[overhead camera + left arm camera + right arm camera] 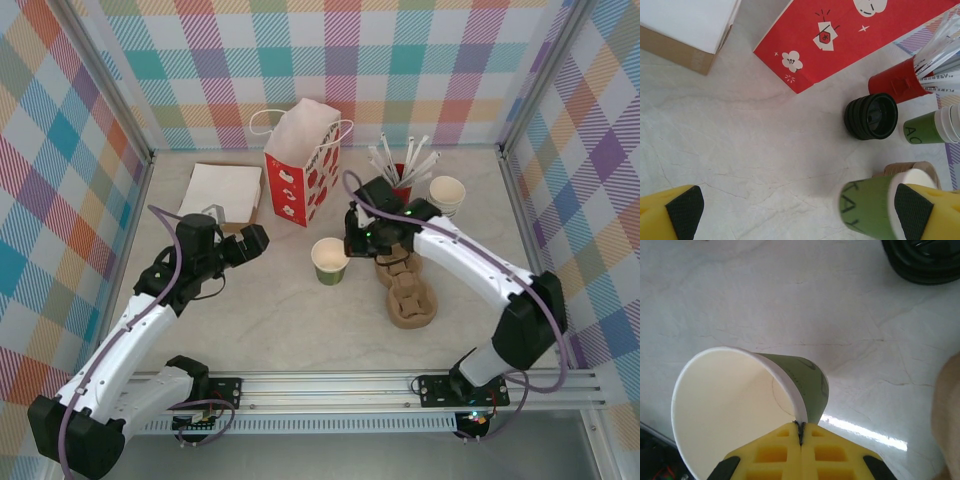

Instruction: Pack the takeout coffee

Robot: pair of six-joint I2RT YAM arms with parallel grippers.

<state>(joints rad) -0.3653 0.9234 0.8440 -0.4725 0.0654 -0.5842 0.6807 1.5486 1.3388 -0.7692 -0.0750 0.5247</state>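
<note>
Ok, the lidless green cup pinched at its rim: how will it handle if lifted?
Probably light: the green cup looks empty inside. Its thin paper wall may flex where the right gripper pinches the rim. Held at one edge, it would likely hang tilted.

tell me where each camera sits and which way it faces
Top external: above and behind the arms, looking down at the table; both arms show.
Left wrist: high over the table, facing the red bag and black lids; open yellow fingers show.
Right wrist: looking down at shut fingers pinching the green cup.
Shared: all see that cup.
</note>
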